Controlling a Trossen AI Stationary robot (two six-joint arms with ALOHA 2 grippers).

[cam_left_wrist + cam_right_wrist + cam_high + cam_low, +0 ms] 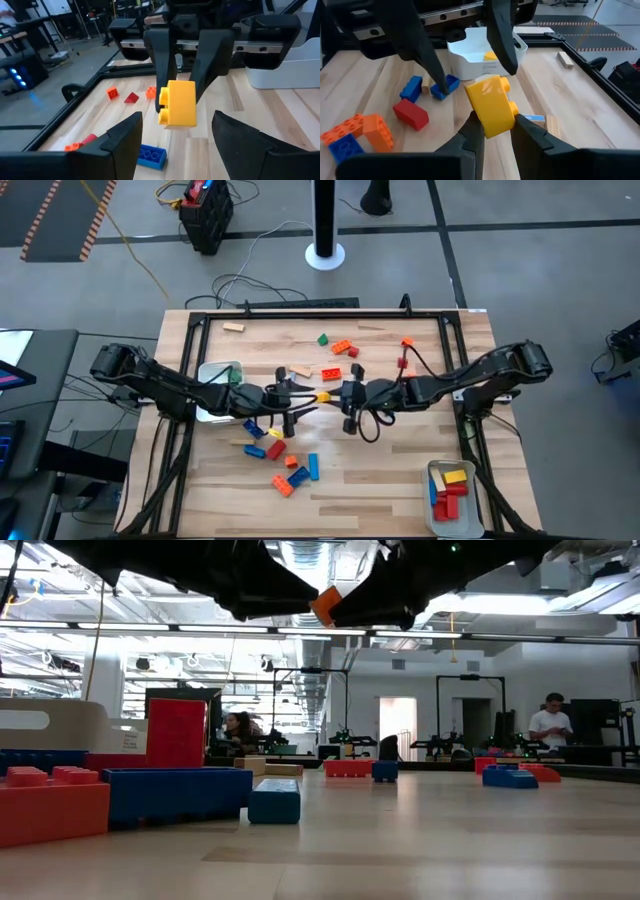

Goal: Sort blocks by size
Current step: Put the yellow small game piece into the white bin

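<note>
- High view: the two dark arms meet over the middle of the wooden table [400, 470]. The left gripper [298, 400] comes in from 9 o'clock and the right gripper [335, 395] from 3 o'clock; a small yellow plastic brick [322, 396] sits between them at the centre. A white rectangular tray [212, 375] lies at 9 o'clock under the left arm, and a second white tray with red, blue and yellow bricks [450, 498] stands at 5 o'clock. Loose blue, red and orange bricks [285, 465] lie at 7 o'clock, and more red, orange and green bricks [340, 350] lie at 12 o'clock.
- Low view: both grippers hang dark at the top, and it is not possible to tell their jaws here. A blue brick [274, 800] and a red brick [52, 805] rest on the table at 8 o'clock.
- Left wrist view: the left gripper [175, 132] has its jaws wide apart and empty, one finger on each side of the yellow brick [178, 103] without touching it. The right gripper's fingers [162, 60] pinch the brick from behind.
- Right wrist view: the right gripper [495, 131] has its jaws nearly closed on the lower part of the yellow brick [490, 104], which is tilted. The left gripper's fingers [502, 35] stand open beyond it, in front of the white tray [470, 62].
</note>
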